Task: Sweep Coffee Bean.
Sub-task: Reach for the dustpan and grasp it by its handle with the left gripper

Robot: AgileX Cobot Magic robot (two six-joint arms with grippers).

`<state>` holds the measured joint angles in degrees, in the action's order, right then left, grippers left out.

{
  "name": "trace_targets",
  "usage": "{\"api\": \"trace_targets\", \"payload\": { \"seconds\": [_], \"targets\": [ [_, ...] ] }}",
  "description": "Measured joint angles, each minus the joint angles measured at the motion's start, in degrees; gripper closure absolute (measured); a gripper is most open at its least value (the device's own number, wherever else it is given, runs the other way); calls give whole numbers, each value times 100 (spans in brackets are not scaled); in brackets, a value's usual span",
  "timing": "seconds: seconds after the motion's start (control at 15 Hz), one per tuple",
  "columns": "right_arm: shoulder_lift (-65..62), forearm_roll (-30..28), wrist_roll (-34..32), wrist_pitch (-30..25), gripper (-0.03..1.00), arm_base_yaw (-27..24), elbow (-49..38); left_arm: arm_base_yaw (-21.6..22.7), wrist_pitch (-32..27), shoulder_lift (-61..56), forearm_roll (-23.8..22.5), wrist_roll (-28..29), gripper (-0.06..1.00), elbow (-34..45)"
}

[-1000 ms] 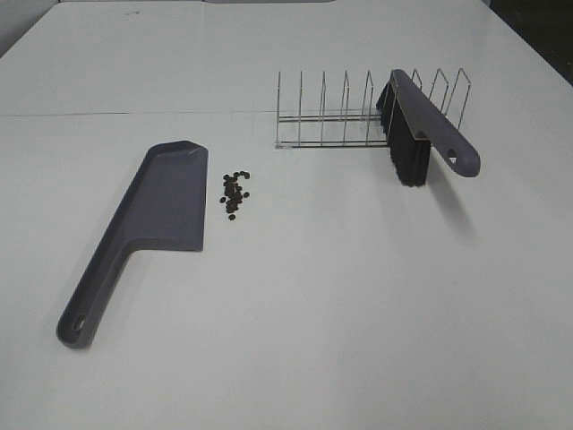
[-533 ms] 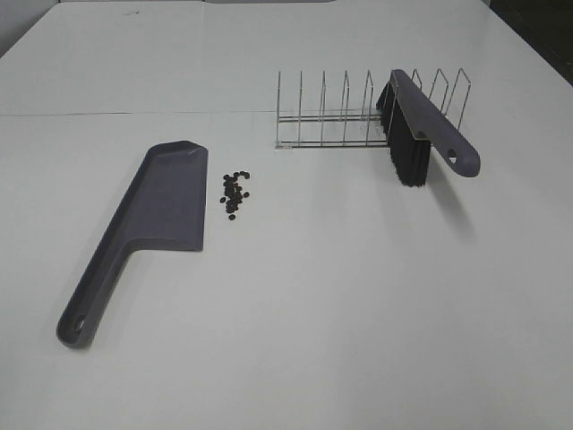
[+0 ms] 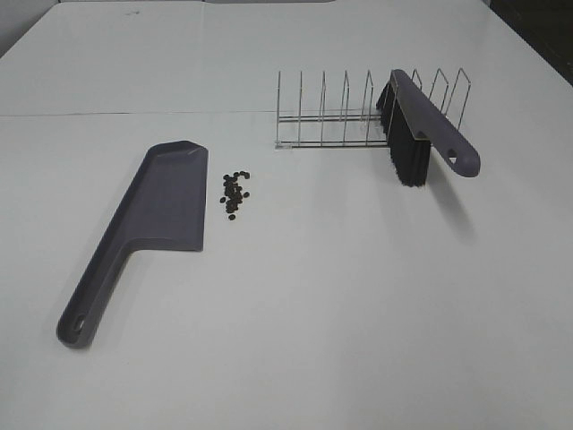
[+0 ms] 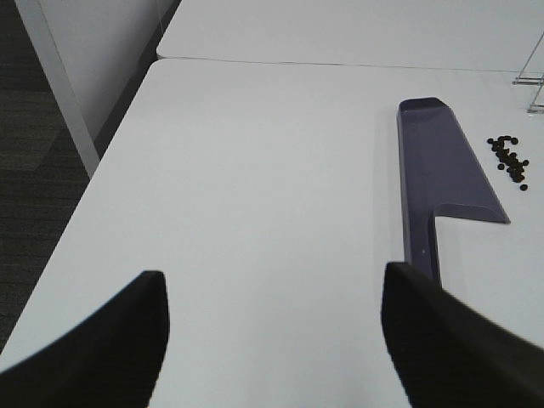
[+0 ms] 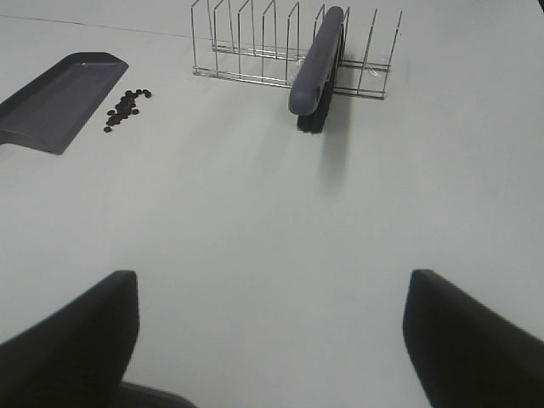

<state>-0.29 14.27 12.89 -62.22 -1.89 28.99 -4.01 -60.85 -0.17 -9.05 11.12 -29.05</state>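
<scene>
A small loose cluster of dark coffee beans (image 3: 235, 193) lies on the white table just right of the grey-purple dustpan (image 3: 159, 208), whose long handle points toward the front left. A grey-purple brush (image 3: 421, 134) with black bristles rests in a wire rack (image 3: 358, 112) at the back right. Neither arm shows in the high view. The left gripper (image 4: 272, 331) is open and empty, well short of the dustpan (image 4: 442, 170) and beans (image 4: 508, 158). The right gripper (image 5: 272, 331) is open and empty, short of the brush (image 5: 319, 64), the beans (image 5: 126, 107) and the dustpan (image 5: 59, 98).
The wire rack (image 5: 280, 47) has several upright dividers and stands behind the beans to the right. The table's left edge (image 4: 102, 170) drops to a dark floor. A seam (image 3: 134, 114) runs across the tabletop at the back.
</scene>
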Motion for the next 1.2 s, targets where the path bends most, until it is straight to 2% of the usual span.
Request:
{"api": "trace_targets", "payload": {
  "seconds": [1.2],
  "targets": [
    [0,0,0,0,22,0,0,0,0,0,0,0,28,0]
  ]
}}
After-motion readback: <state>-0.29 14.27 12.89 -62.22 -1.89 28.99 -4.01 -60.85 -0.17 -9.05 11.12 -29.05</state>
